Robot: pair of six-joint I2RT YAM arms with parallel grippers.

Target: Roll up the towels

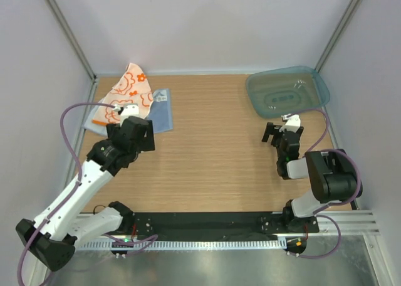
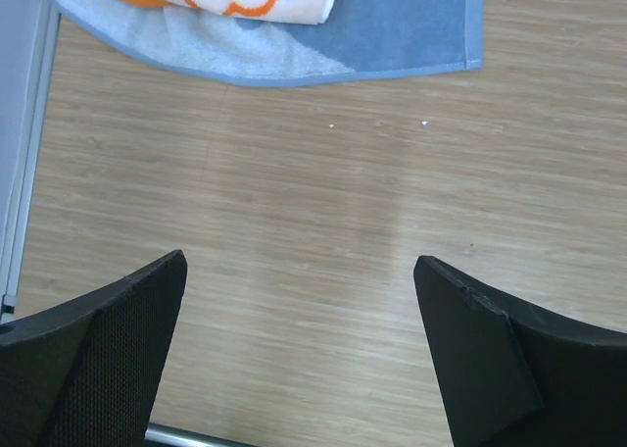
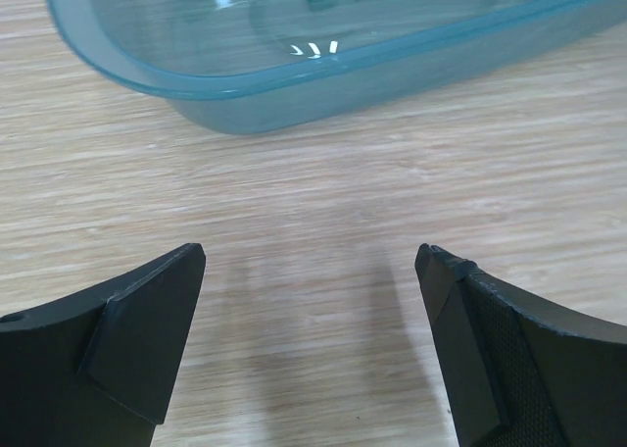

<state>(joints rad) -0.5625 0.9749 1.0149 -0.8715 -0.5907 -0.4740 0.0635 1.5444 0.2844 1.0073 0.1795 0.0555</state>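
Seemingly nothing rolled yet. White towel with orange prints (image 1: 128, 91) lies crumpled, overlapping the light blue towel (image 1: 161, 110), which lies mostly flat. Both are loose on the worktop (image 1: 213, 160), just ahead of the left claw (image 2: 299, 271). Left claw spread wide, holding nothing, over bare wood. Right claw (image 3: 309, 261) likewise spread and empty, well apart from the towels. Teal tray (image 3: 294, 70) sits just ahead of the right claw; nothing visible inside, only glints. By my reckoning both towels remain to be rolled.
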